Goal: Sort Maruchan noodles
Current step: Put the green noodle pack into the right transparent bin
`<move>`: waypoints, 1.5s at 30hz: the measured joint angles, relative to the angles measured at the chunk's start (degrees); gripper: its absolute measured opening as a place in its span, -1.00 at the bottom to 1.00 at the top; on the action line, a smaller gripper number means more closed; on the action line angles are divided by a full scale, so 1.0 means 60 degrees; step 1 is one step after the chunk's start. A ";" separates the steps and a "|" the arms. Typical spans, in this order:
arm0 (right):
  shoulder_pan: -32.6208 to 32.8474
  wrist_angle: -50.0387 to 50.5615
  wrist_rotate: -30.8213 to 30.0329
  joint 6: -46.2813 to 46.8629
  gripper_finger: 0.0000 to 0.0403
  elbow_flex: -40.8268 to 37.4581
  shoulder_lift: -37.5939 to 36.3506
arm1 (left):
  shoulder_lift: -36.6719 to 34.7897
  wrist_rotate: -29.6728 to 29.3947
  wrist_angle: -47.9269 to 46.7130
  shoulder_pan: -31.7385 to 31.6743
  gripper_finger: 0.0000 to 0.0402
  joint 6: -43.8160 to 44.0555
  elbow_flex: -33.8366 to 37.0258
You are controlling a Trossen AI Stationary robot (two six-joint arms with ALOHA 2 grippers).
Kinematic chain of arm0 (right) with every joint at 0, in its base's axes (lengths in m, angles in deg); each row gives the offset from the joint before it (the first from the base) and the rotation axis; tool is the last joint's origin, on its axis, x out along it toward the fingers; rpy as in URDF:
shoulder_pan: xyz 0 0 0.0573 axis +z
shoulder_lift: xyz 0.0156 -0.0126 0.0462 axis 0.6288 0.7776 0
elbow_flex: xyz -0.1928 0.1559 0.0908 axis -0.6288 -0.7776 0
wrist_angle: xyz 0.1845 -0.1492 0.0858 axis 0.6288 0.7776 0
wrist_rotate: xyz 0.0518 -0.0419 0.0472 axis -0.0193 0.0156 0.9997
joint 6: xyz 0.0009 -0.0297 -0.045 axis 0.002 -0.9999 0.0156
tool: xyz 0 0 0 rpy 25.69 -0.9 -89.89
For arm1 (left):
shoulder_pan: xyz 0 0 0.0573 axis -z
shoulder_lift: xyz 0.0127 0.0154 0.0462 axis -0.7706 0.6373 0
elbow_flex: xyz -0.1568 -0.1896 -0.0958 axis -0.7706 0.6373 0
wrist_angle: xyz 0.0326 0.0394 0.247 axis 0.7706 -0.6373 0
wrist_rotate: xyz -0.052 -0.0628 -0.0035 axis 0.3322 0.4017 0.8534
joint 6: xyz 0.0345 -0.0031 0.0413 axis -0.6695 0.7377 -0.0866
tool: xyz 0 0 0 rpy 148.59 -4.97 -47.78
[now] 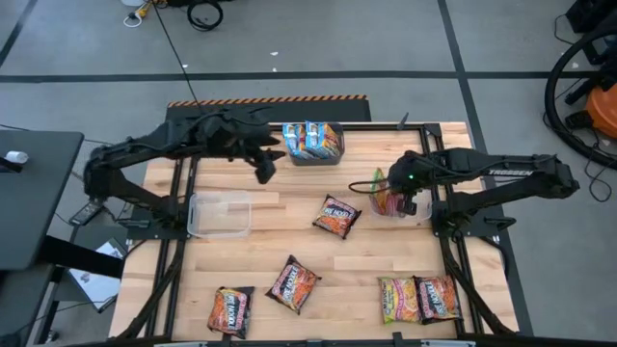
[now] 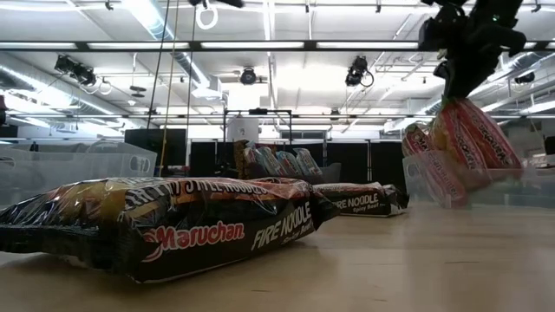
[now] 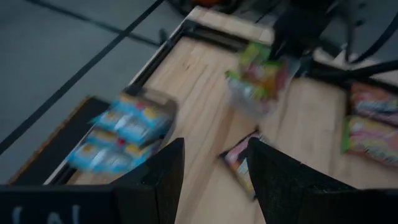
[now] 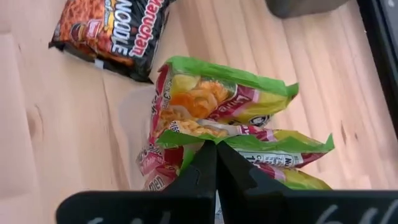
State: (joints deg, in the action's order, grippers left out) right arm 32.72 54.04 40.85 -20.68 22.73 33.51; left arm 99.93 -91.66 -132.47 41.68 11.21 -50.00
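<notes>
My right gripper [image 1: 405, 198] [image 4: 216, 149] is shut on a green-labelled Maruchan packet [image 4: 249, 146] over the clear tub [image 1: 378, 204] on the table's right side. Other green packets [image 4: 217, 99] stand on edge in that tub. My left gripper [image 1: 264, 166] [image 3: 211, 168] is open and empty, in the air near the dark grey bin [image 1: 314, 154] that holds blue-labelled packets [image 1: 310, 139]. Dark-labelled packets lie flat on the table [image 1: 335, 216] [image 1: 292, 283] [image 1: 229, 310]. One green-labelled and one dark-labelled packet lie at the near right. My right gripper pinches the green top edge [image 4: 239, 144] of a packet between its two fingers, coming from above and pointing down. The packet [image 2: 473, 139] hangs upright below the fingers, its lower part among the other packets in the clear tub.
An empty clear tub [image 1: 220, 214] stands on the table's left side. The dark bin sits at the far edge. The right arm's base frame [image 1: 463, 217] stands beside the right tub. Bare wood [image 1: 289, 231] lies between the tubs, around the middle packet.
</notes>
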 joint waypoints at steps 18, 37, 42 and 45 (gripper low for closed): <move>0.1162 -0.1086 0.0346 0.2148 -0.96 -0.1219 -0.0853 | 0.3923 0.2199 0.4181 0.0321 -0.11 -0.0785 -0.0004; 0.1162 0.0362 0.1110 0.2315 -0.87 -0.0984 -0.0866 | 0.7904 0.1835 0.8485 0.0174 -0.11 -0.1320 -0.0011; 0.1162 0.0788 0.1238 0.2352 -0.64 -0.0724 -0.0851 | 0.8324 0.1899 0.9240 0.0422 -0.11 -0.1293 -0.0048; 0.1152 0.0812 0.1006 0.2341 -0.49 -0.0323 -0.0840 | 0.8324 0.1898 0.9669 0.0592 -0.11 -0.1360 -0.0080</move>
State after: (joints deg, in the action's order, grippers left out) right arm 39.63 58.91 46.88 -6.63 20.80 28.47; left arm 149.88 -80.27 -74.46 45.23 3.05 -50.48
